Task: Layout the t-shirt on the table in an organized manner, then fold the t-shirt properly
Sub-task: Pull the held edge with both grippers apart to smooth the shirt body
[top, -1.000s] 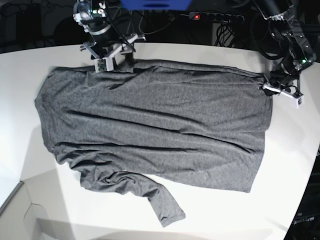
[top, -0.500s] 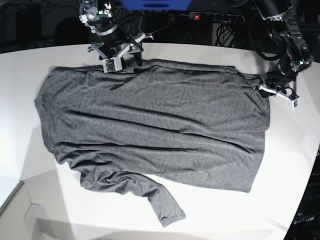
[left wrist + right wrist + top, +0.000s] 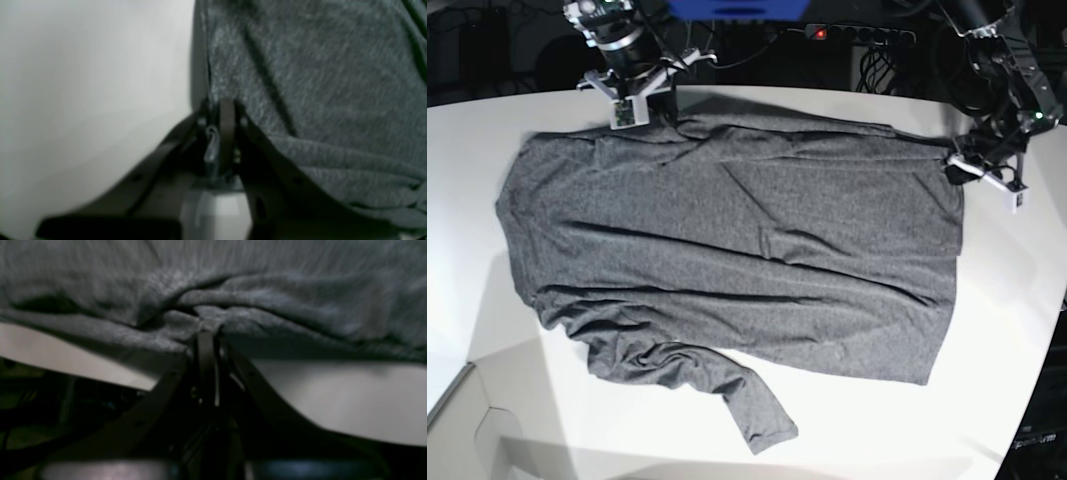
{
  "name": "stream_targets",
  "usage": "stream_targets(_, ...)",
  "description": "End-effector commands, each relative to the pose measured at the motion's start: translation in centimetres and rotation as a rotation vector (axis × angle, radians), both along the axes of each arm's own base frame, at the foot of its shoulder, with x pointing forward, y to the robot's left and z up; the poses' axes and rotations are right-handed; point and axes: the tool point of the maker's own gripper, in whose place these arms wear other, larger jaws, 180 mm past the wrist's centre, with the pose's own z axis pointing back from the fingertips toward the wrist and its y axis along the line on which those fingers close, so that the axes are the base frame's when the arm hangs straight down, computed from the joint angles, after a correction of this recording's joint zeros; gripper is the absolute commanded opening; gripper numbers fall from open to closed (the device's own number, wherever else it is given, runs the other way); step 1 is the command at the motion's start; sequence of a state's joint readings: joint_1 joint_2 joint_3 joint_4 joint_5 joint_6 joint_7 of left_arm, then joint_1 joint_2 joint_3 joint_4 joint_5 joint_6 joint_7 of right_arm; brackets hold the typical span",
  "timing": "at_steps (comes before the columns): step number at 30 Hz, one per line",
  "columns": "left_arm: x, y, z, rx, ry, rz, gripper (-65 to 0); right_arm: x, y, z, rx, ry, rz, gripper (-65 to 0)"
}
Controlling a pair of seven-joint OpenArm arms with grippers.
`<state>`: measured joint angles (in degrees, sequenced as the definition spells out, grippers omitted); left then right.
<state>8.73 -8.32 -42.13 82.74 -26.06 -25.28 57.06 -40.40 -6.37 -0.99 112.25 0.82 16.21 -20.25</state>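
Base view showed one t-shirt (image 3: 737,260) spread across the table (image 3: 1017,330), one sleeve bunched at its near edge. Two grippers pinched its far edge: the right gripper (image 3: 652,112) and the left gripper (image 3: 959,165), both closed narrow on cloth. Uneven pulling could slip the thin fabric free or wrinkle it further.

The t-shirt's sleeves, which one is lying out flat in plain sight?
The sleeve at the near edge of the t-shirt, jutting onto the bare table, far from both grippers. The other sleeve isn't visible as a separate flap.
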Motion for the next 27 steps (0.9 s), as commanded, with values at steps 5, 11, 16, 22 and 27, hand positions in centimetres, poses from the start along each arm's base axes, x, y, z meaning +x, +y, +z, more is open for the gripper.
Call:
stream_targets(5, -2.8, 1.7, -1.0, 0.037, 0.136, -0.003, -65.0, 0.0, 0.1, 1.6, 0.012, -0.040, -0.005, -65.0)
stream_targets(11, -2.9, 1.9, 0.9, 0.096, 0.098, -0.023, -65.0, -0.7, 0.2, 1.3, 0.014, -0.024, 0.000, -65.0)
stream_targets(16, -2.6, 2.0, 3.1, 0.157, 0.049, -0.046, -65.0, -1.7, 0.0, 0.9, 0.007, 0.004, 0.008, -65.0)
stream_targets(22, -2.3, 2.4, 4.1, 0.186, 0.032, -0.054, -65.0, -2.5, 0.6, 0.7, 0.006, 0.019, 0.051, -65.0)
stream_targets(27, -1.9, 2.4, 5.1, 0.208, 0.007, -0.062, -65.0, -2.5, 0.4, 0.7, 0.001, 0.017, 0.052, -65.0)
